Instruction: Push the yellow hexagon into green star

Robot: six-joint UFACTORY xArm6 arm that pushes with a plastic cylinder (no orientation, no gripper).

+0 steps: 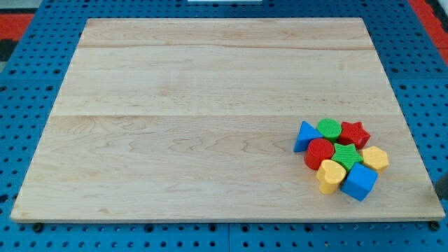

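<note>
The yellow hexagon lies at the right edge of a tight cluster of blocks at the board's lower right. It touches the green star, which sits just to its left in the middle of the cluster. A dark shape at the view's right edge, just off the board, looks like my rod. My tip is to the right of the yellow hexagon and a little below it, well apart from all the blocks.
Around the green star are a blue triangle, a green cylinder, a red star, a red round block, a yellow heart and a blue cube. The wooden board lies on a blue pegboard.
</note>
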